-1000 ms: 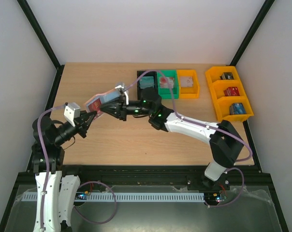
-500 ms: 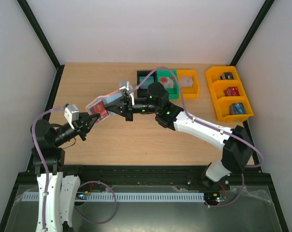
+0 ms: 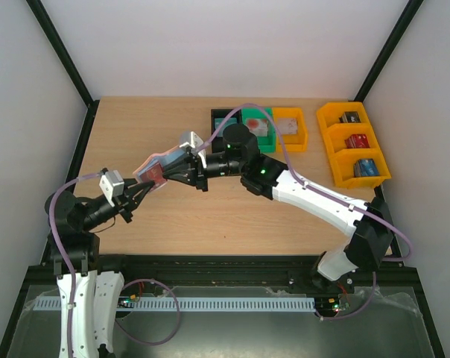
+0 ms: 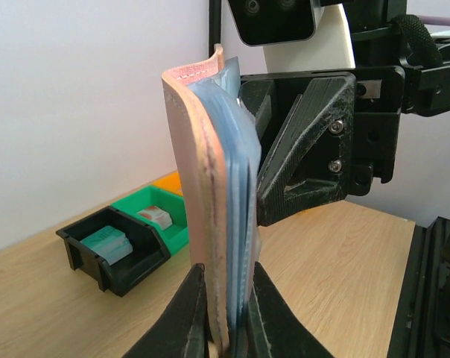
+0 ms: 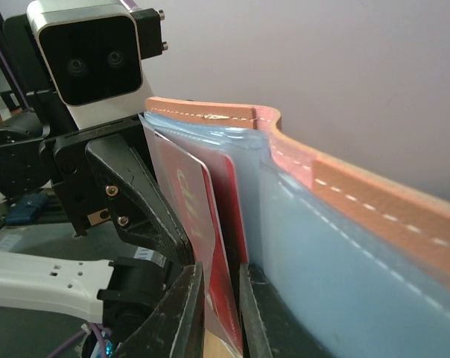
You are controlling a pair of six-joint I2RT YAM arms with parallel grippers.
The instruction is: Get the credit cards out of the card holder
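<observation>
The card holder (image 3: 159, 158), pinkish-tan leather with a blue-grey lining, hangs in the air over the left half of the table. My left gripper (image 3: 141, 186) is shut on its lower edge, and the left wrist view shows it standing upright (image 4: 210, 186) between the fingers of that gripper (image 4: 225, 280). A bright red credit card (image 5: 210, 216) sticks out of a pocket of the card holder (image 5: 344, 194). My right gripper (image 5: 219, 272) is shut on this card, reaching in from the right (image 3: 174, 170). Any other cards are hidden inside.
At the back of the table stand a black bin (image 3: 226, 123), a green bin (image 3: 258, 128) and an orange bin (image 3: 288, 128), each with small items inside. A yellow three-compartment bin (image 3: 355, 145) with blocks sits at the right edge.
The left wrist has shifted and turned a little, and the holder with it. The right arm's elbow has swung right while its gripper stayed at the holder.
</observation>
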